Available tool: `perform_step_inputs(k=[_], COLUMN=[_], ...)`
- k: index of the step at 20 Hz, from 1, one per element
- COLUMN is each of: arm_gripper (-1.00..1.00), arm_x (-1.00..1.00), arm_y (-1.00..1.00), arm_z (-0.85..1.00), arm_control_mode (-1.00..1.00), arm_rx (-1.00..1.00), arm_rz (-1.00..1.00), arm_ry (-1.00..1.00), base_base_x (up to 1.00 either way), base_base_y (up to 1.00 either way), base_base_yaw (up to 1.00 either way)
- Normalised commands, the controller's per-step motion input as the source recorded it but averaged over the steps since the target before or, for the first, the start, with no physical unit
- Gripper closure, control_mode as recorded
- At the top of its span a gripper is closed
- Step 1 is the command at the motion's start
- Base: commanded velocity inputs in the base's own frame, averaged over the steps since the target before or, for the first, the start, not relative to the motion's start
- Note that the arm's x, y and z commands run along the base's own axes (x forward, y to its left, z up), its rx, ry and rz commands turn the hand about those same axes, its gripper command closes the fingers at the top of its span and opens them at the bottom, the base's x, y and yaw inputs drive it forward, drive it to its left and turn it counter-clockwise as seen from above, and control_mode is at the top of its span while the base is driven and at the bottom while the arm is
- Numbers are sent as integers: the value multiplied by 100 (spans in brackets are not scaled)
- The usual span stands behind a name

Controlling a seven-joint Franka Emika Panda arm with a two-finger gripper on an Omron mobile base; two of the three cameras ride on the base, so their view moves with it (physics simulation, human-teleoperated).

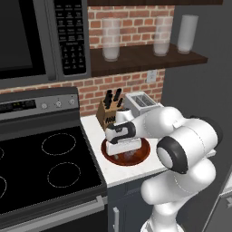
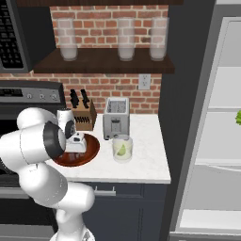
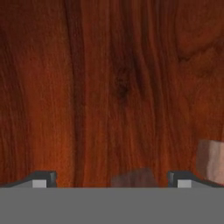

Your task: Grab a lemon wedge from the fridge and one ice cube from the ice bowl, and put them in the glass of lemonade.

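Down in the ice bowl [image 2: 89,151] the gripper [image 3: 113,178] hangs very close above the reddish-brown wood, and its two finger tips [image 3: 43,178] stand wide apart, closed on nothing. Between them, at the low edge of the hand view, lies one pale translucent ice cube [image 3: 133,177]; I cannot tell if a tip touches it. A second ice cube [image 3: 211,159] lies just outside the right tip, near the right border of that view.

From the right base view, the bowl sits on the white counter [image 2: 146,164], and the white hand of the arm covers a part of it. The glass of lemonade [image 2: 122,148] stands near the bowl on its right, apart from it, and the lemon wedge [image 2: 121,150] is inside the glass, yellow-green against the pale liquid. Just behind the glass is a grey toaster [image 2: 116,117], and behind the bowl is a wooden knife block [image 2: 84,115] with dark handles.

Farther right the fridge [image 2: 221,122] stands open with white shelves, and a bit of leafy green [image 2: 238,116] shows at the edge. Tall frosted glasses [image 2: 125,38] stand on the dark shelf above the counter. To the left of the counter is the black stove [image 1: 41,167].
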Motion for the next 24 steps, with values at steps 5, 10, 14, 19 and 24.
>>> perform_step_inputs(k=[5, 10, 14, 19, 24], arm_gripper=[-100, -100, -100, -100, -100], arm_x=[0, -11, -20, -3, 0], arm_y=[0, 0, -1, 0, 0], arm_z=[0, 0, 0, 0, -4], arm_control_mode=[-100, -100, -100, -100, -100], arm_rx=[0, 0, 0, 0, 0], arm_rz=[0, 0, 0, 0, 0], arm_ry=[0, -2, -4, -2, 0], base_base_x=[0, 0, 0, 0, 0], base_base_y=[0, 0, 0, 0, 0], base_base_yaw=[0, 0, 0, 0, 0])
